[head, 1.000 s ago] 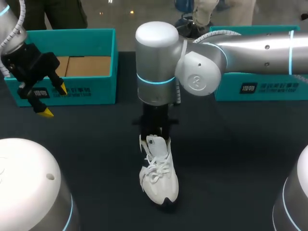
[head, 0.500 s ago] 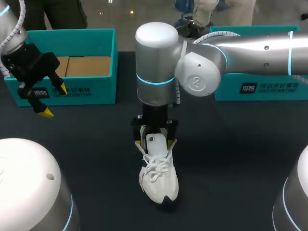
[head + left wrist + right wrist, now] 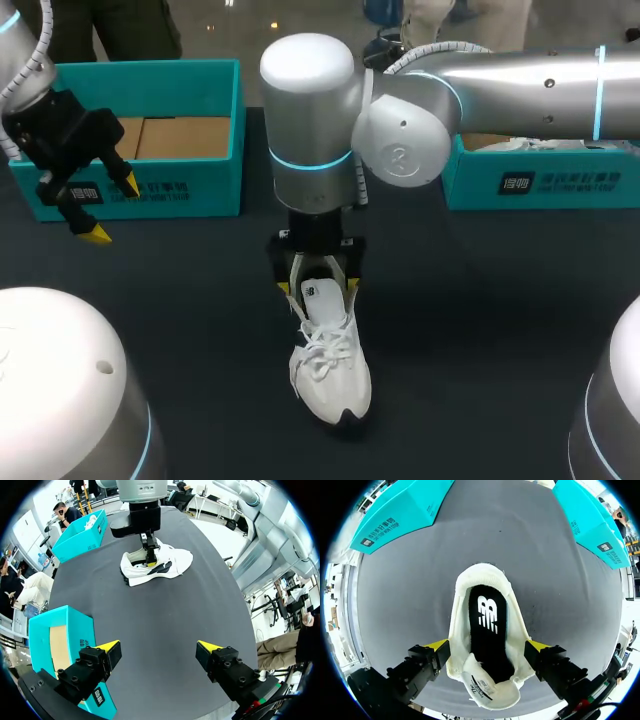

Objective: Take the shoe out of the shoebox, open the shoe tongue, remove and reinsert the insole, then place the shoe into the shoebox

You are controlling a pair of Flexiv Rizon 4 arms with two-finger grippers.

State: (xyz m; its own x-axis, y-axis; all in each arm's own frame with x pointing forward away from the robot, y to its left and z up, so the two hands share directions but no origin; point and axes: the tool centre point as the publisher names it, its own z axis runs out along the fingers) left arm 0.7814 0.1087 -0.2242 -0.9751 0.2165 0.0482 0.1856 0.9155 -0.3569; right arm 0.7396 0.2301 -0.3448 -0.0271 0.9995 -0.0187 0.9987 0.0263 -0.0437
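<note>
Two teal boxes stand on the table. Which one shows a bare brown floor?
The teal box beside the left gripper: its brown floor lies bare, whereas the other box, behind the right arm, holds something white.

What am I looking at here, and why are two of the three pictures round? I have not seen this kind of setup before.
This is a robot with two arms working at a dark table. The rectangular picture comes from a fixed camera above and behind the robot. Each round picture comes from a camera on one arm's wrist, looking out along its two yellow-tipped fingers. A white shoe stands on the table, outside both teal boxes, the left shoebox and the right shoebox. The right gripper hangs over the shoe, its fingers spread on either side of the opening. Its wrist picture looks down on the black insole inside. The left gripper is open and empty, beside the left shoebox.
</note>
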